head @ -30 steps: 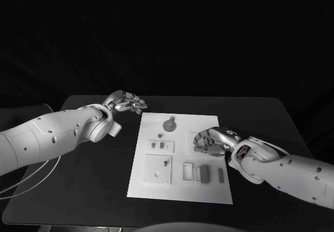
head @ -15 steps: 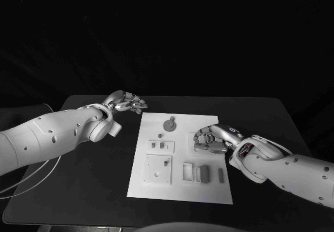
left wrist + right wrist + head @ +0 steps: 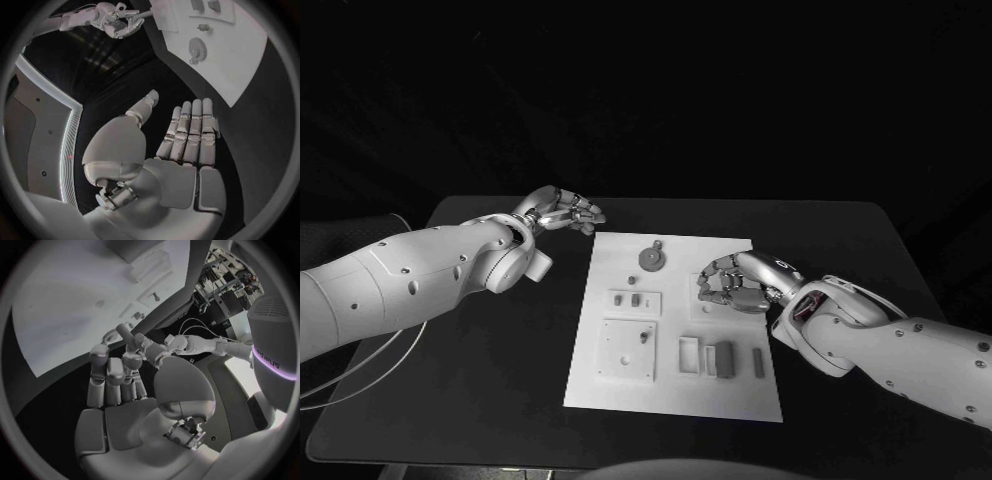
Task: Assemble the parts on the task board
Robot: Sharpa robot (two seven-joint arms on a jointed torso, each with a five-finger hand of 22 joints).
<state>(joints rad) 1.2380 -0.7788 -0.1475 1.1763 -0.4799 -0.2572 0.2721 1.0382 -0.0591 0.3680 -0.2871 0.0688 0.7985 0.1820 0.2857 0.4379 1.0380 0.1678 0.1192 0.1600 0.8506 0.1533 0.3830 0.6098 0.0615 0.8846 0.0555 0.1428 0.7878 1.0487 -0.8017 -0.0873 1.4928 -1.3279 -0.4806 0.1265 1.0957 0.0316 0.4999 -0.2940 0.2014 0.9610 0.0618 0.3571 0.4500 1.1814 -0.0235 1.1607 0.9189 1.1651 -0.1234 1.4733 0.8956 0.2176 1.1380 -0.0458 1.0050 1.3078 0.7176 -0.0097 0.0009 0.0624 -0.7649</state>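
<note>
The white task board (image 3: 672, 390) lies in the middle of the black table. A round grey part (image 3: 651, 258) stands near its far edge, small grey pieces (image 3: 635, 299) lie mid-left, and upright bars (image 3: 721, 357) stand near the front. My right hand (image 3: 733, 283) hovers over the board's right middle with its fingers curled down; they hide whether a piece is in them. In the right wrist view its fingers (image 3: 115, 372) bend toward the thumb above the board (image 3: 69, 310). My left hand (image 3: 561, 212) rests off the board's far left corner, its fingers (image 3: 190, 130) extended and holding nothing.
A square white plate (image 3: 627, 348) sits at the board's front left. The table (image 3: 459, 380) is bare to the left and right of the board. In the left wrist view the board (image 3: 250, 70) and my right hand (image 3: 119, 20) lie ahead of the left palm.
My right hand has shifted a little toward the far side of the board, nearer the round part. The left arm has stayed still.
</note>
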